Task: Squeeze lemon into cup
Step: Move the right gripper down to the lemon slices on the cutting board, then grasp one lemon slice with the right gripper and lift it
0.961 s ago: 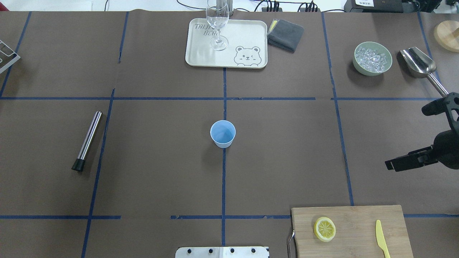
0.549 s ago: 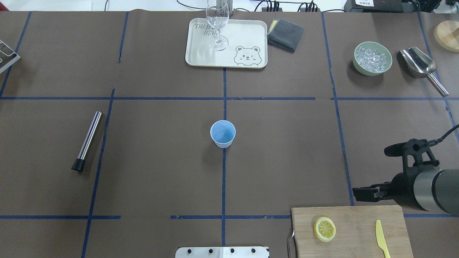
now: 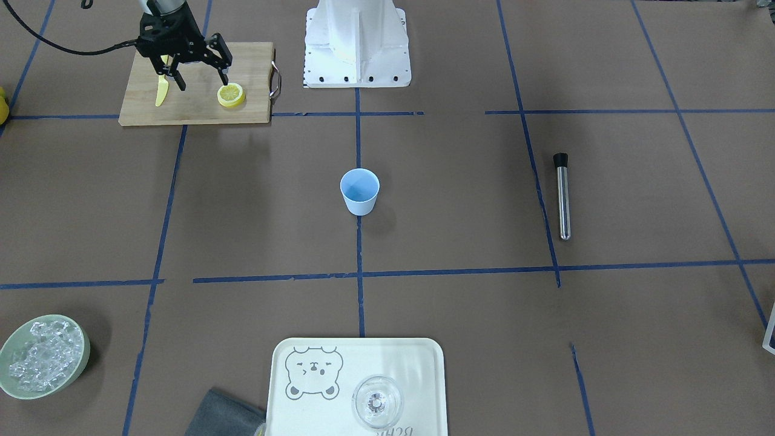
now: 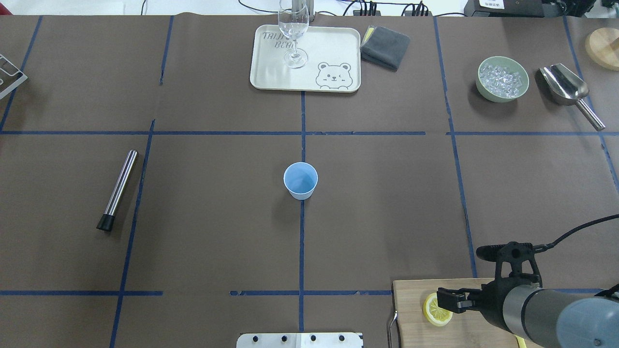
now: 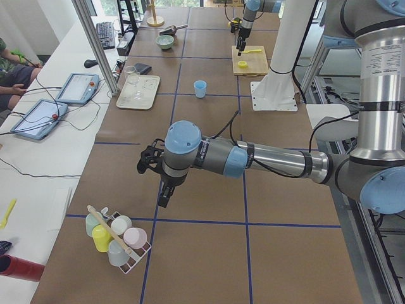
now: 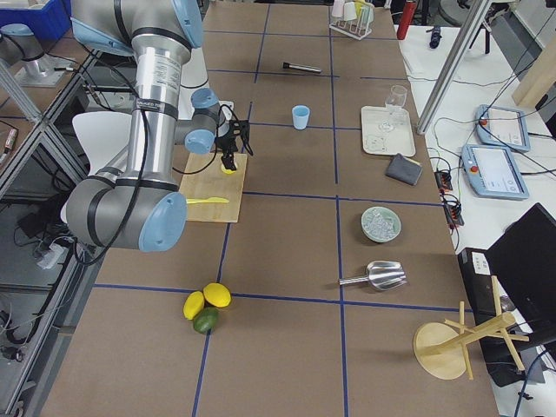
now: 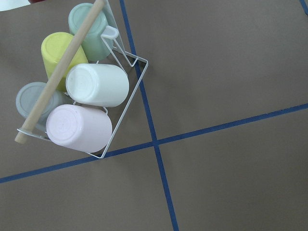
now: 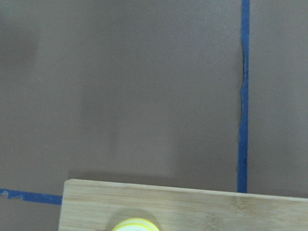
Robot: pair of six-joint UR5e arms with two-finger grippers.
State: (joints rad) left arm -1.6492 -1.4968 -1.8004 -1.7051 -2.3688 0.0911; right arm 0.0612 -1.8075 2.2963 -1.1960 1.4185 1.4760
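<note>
Right gripper (image 3: 203, 83), jaws spread wide over the cutting board (image 3: 194, 112), with the lemon (image 3: 231, 95) lying cut face up beneath one fingertip rather than between both: it should centre on the rind before closing, the cup (image 3: 359, 191) standing well away.

Yellow lemon (image 3: 231, 94), light blue cup (image 3: 359, 191), bear-printed tray (image 3: 396, 358).

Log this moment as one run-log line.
right gripper: open, over cutting board, near lemon | lemon: on board, not gripped | cup: upright, mid-table
</note>
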